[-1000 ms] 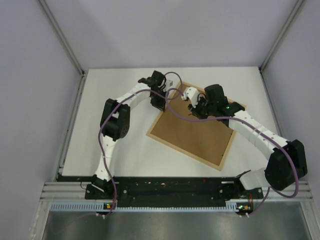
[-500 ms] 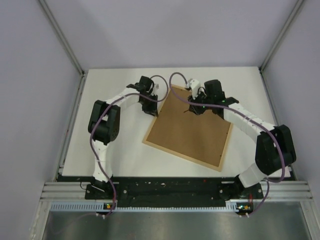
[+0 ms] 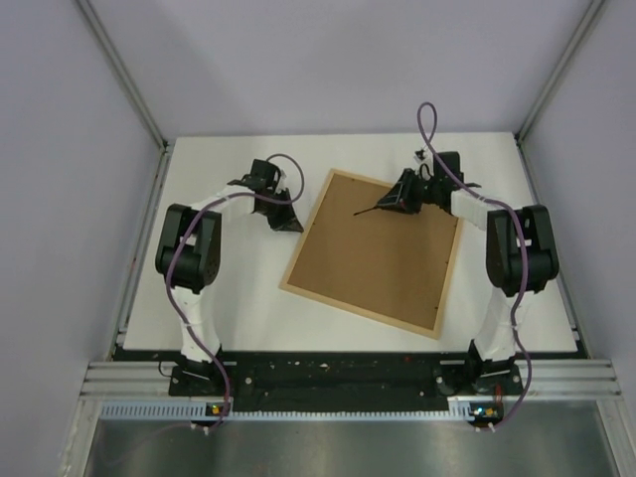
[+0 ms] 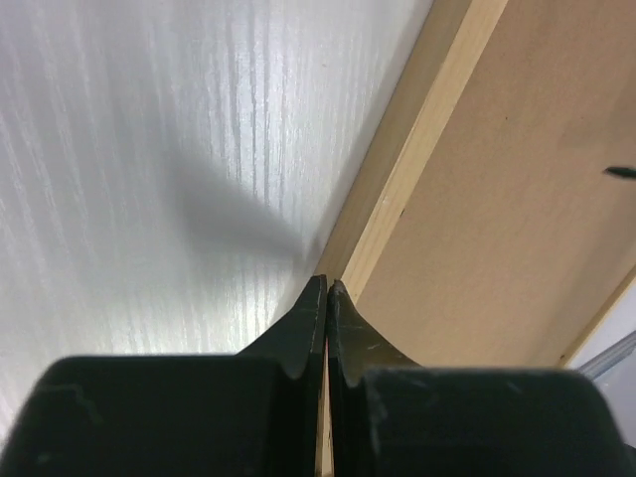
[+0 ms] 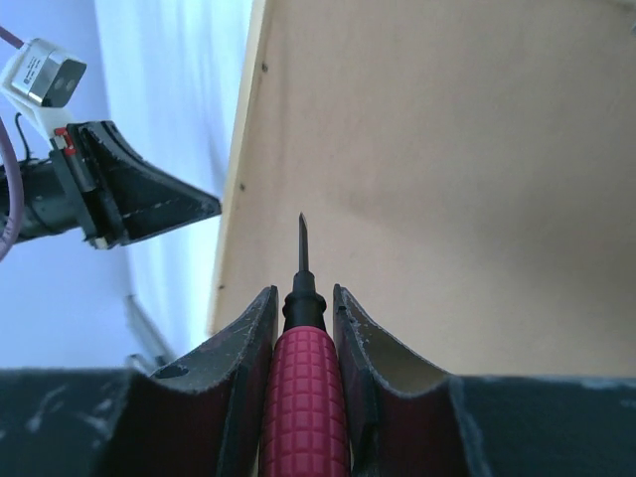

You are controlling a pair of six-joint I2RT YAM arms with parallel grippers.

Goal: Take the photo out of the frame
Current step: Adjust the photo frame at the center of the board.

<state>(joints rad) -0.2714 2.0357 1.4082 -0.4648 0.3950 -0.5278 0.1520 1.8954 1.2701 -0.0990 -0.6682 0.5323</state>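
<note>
The frame (image 3: 358,312) lies face down on the white table, its brown backing board (image 3: 378,258) uppermost. The photo is hidden beneath that board. My left gripper (image 3: 288,224) is shut with nothing in it, its tips (image 4: 326,283) right at the pale wood rim (image 4: 438,109) on the frame's left side. My right gripper (image 3: 397,196) hangs over the board's far part, shut on a red-handled screwdriver (image 5: 303,397). The tool's thin dark shaft (image 3: 368,210) points left across the board (image 5: 447,149). The rim (image 5: 241,149) and the left gripper (image 5: 139,204) both show in the right wrist view.
White table (image 3: 219,298) lies around the frame, enclosed by grey side walls and a metal rail along the near edge (image 3: 338,376). Purple cables loop above both arms.
The left arm has drawn away: the left gripper went left off the board to its rim and closed, the right came down with the screwdriver. The frame has turned slightly.
</note>
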